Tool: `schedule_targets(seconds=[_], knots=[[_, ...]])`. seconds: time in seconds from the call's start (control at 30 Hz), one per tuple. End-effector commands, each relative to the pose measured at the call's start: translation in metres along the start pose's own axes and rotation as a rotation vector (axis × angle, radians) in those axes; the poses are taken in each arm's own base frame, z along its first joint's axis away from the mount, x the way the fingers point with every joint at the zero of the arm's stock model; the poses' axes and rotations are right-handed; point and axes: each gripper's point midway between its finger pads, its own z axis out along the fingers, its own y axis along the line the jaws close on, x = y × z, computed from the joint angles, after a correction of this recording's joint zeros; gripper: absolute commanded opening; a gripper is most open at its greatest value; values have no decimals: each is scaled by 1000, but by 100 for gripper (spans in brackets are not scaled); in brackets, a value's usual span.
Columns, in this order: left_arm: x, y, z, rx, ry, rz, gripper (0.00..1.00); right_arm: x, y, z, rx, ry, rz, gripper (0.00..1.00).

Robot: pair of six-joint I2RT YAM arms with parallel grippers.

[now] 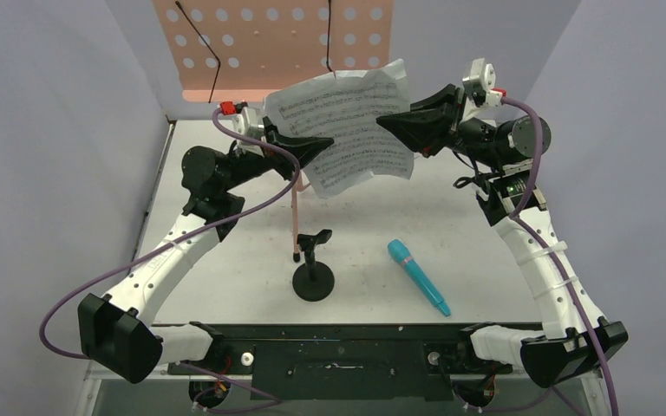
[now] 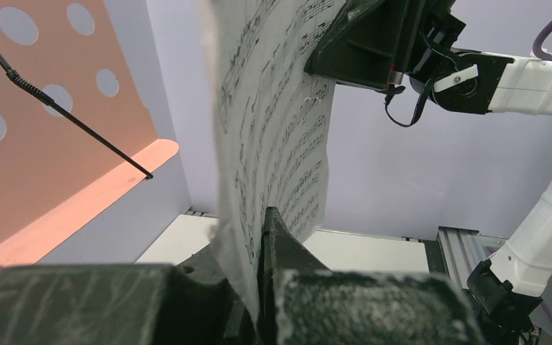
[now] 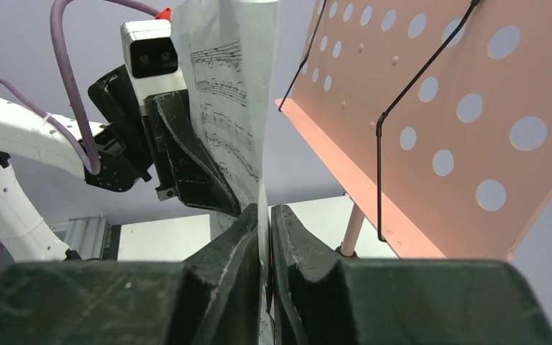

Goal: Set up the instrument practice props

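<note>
White sheet music (image 1: pixel 353 130) is pinched by left pincer (image 1: pixel 326 144) and right pincer (image 1: pixel 383 121); only overhead shows microphone (image 1: pixel 418 276).

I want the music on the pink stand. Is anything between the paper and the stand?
Only the stand's own two thin black wires, crossing its front. Otherwise the gap behind the paper looks clear.

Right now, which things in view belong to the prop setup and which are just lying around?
Job:
pink music stand
sheet music
teal microphone
black mic stand

Not job:
white table
purple cables, part of the rig
</note>
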Motion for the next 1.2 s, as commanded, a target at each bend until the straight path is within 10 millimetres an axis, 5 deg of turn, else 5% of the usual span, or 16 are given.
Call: schedule_targets(seconds=[0.0,0.57,0.87,1.17], knots=[[-17,-3,-2,-22,-38,36,0,-13,0,3,-5,-39,-73,15],[1,15,-31,-213,-2,-62,0,-15,-19,4,84,-58,-95,69],[21,20,-59,-329,50,-172,0,-20,-24,8,87,-56,-103,79],[9,15,-76,-397,107,-180,0,-37,-33,15,107,-101,-127,84]])
